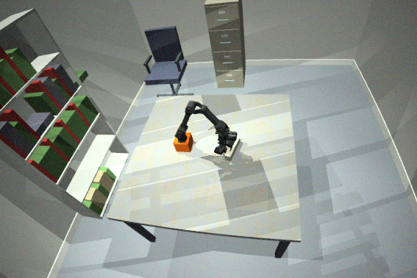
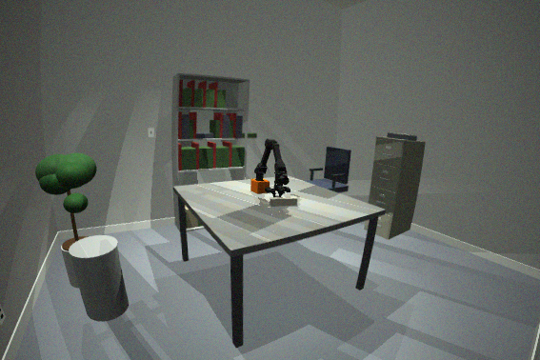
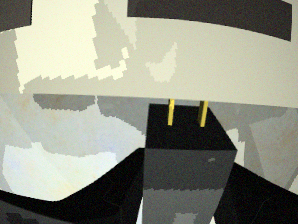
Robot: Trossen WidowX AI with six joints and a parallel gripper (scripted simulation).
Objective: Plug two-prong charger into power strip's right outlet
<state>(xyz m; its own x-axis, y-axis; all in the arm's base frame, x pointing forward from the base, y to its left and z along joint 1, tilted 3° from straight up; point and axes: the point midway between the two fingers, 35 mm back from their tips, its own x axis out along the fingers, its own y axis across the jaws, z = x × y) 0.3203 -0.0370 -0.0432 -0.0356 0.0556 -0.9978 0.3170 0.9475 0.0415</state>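
Grey-walled room, pale table [image 1: 192, 191] [image 2: 325, 210] on dark legs, bands of light and shadow across its top. Nearest, in the wrist view: charger [image 3: 185, 170], a dark block with two yellow prongs [image 3: 170, 112] [image 3: 203, 114] pointing towards the power strip [image 3: 75, 60] [image 1: 233, 150] [image 2: 284, 202]. Gripper [image 3: 176, 157] [image 1: 225, 143] [image 2: 280, 192] is closed on the charger, one dark finger on each side of it. The prong tips meet the near edge of the strip in this view; contact cannot be told. Bare prong shows between charger and strip, so the charger is not fully seated. Two dark patches on the strip's face are cut off by the frame.

Strip lies on the table, under and beside the gripper. Black arm [image 1: 212, 117] [image 2: 277, 154] arches up and over from an orange block [image 1: 183, 144] [image 2: 259, 186] at its foot.

Beside the table, exterior view: a grey bin [image 2: 103, 281] at the left, potted plant [image 2: 67, 172] just behind it. Further back, blue office chair [image 1: 166, 72] [image 2: 337, 165], filing cabinet [image 1: 226, 44] [image 2: 387, 181], and a bookshelf [image 1: 85, 162] [image 2: 176, 143] with red, green and blue-grey books
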